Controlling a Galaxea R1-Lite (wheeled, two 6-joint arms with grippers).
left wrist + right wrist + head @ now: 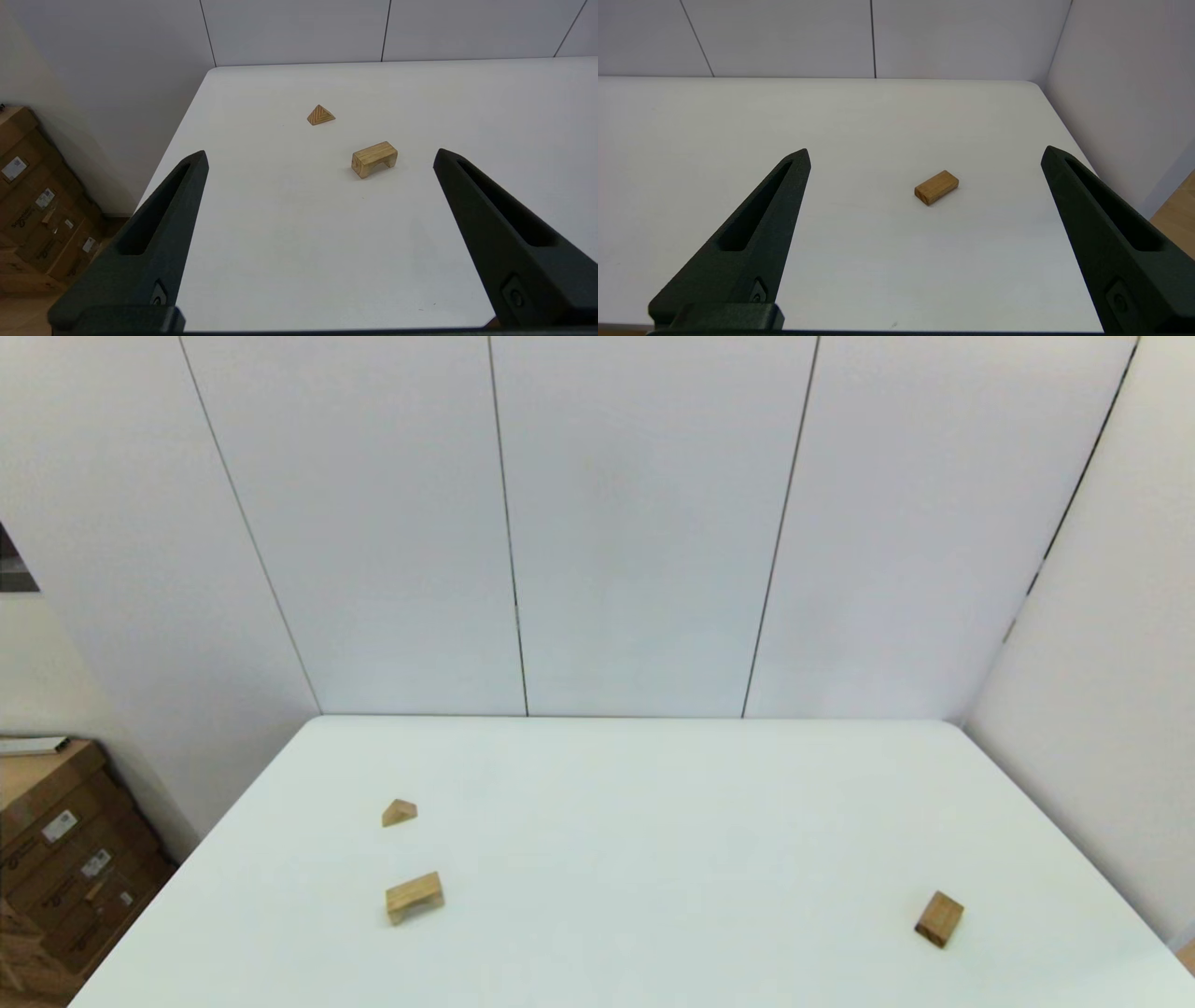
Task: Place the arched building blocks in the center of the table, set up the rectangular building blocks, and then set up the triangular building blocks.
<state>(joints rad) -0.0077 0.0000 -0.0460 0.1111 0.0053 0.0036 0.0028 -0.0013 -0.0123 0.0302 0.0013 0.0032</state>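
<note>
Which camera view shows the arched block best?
The left wrist view: the arched block lies near the picture's middle, with the cut-out on its long side plainly visible. The head view shows it smaller and the notch hard to make out. The right wrist view does not show it at all.

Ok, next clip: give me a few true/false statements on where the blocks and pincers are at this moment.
1. The arched block stands at the table's centre. False: it sits on the left side.
2. The triangular block lies farther from the robot than the arched block. True.
3. The rectangular block is on the right side, apart from the other two. True.
4. The left pincer grips the arched block. False: it is open and holds nothing.
5. The right pincer is shut. False: it is open, short of the rectangular block.
</note>
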